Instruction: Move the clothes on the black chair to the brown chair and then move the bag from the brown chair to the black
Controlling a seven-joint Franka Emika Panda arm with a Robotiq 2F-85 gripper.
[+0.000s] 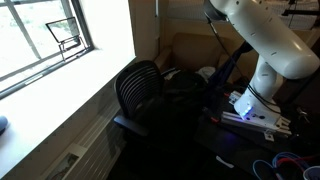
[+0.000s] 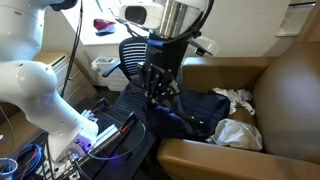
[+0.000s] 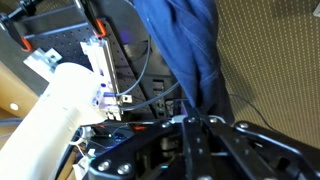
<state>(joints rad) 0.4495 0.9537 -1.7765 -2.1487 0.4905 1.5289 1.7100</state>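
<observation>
Clenched tight, the robot's black gripper [image 2: 160,88] has a fold of the dark blue soft fabric bag [image 2: 195,112] pinched between its fingers; the wrist view shows the blue cloth [image 3: 185,50] running straight out from the closed gripper [image 3: 195,125]. It hangs between the two seats. The bag's upper part is gathered under it, and the rest appears to trail onto the seat of the wide tan-brown padded armchair [image 2: 290,90].

The small heap of whitish and grey clothes [image 2: 238,132] already lies on that brown chair's seat, further in, just beside the bag's trailing edge. So the first half of the job looks done and the second, carrying the bag across, is in hand.

The black office chair with the ribbed rounded back [image 2: 135,52] stands just beside the armchair, and I can't make out anything lying on what shows of its seat. Next, I'd say, the arm needs to lift enough for the hanging cloth to clear the armchair's thick arm without dragging the clothes along. It should then swing over the black seat, lower and let go.
</observation>
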